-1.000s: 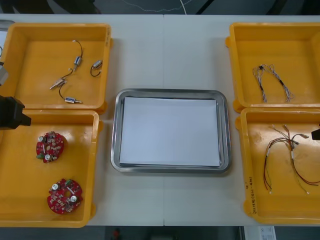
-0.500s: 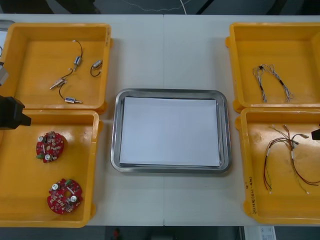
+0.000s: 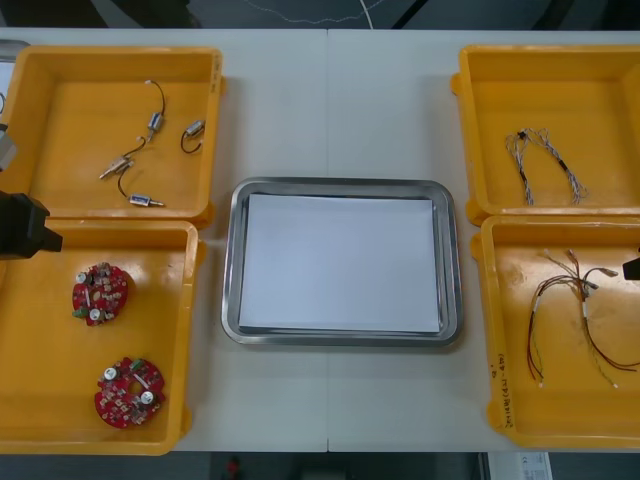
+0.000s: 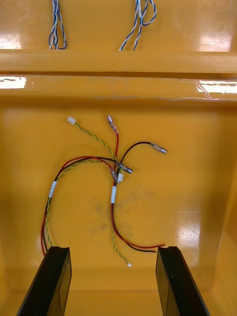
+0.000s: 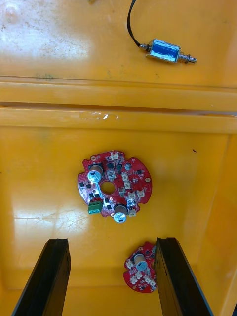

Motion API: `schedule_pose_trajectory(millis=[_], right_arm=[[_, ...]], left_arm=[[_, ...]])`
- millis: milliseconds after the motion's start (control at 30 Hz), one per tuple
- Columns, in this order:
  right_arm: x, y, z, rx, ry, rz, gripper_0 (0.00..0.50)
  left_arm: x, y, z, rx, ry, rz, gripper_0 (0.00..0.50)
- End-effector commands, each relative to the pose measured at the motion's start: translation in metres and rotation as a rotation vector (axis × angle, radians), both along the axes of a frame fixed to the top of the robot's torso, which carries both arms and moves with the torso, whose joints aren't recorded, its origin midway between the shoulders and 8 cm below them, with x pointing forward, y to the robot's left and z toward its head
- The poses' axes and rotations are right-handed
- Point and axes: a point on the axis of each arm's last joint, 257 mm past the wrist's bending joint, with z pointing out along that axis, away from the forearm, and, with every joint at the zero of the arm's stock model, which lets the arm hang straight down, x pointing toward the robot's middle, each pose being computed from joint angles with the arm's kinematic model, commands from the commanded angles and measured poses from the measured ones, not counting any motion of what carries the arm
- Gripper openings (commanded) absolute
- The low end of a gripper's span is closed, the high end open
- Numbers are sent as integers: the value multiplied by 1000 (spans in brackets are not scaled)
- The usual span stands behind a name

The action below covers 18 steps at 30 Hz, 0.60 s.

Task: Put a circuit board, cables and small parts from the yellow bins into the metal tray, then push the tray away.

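Two round red circuit boards (image 3: 100, 294) (image 3: 129, 392) lie in the near left yellow bin (image 3: 40, 400). My left gripper (image 5: 111, 276) hangs open above that bin, one circuit board (image 5: 114, 184) ahead of its fingers and a second board (image 5: 140, 273) beside one finger. Small metal parts (image 3: 140, 160) with black leads lie in the far left bin. My right gripper (image 4: 113, 281) is open over the near right bin, above the red and yellow cables (image 4: 111, 187). The metal tray (image 3: 342, 186), white inside, sits at the centre with nothing in it.
Twisted blue and white cables (image 3: 545, 160) lie in the far right yellow bin (image 3: 480, 120). The left arm's black body (image 3: 22, 226) sits at the left edge over the bins' shared wall; a bit of the right arm (image 3: 632, 268) shows at the right edge.
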Motion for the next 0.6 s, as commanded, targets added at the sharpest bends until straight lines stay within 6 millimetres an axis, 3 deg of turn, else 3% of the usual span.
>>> schedule_pose_trajectory(millis=[33,133,267,400,433,600], right_arm=[[-5,-16,8,-21,-8,-36,500],[-5,-16,8,-21,-8,-36,500],[0,-25,23,-53,-38,-40,500],[-3,-28,17,-57,-23,-51,500],[-4,-27,14,-53,-17,-50,500],[-16,-25,-6,-36,31,-53,500]], left_arm=[[-1,16,17,76,-38,-43,500],[-1,16,17,76,-38,-43,500],[-1,16,17,76,-38,-43,500],[-1,16,17,76,-38,-43,500],[-12,9,-11,46,31,-44,500],[-10,5,-9,31,23,-40,500]])
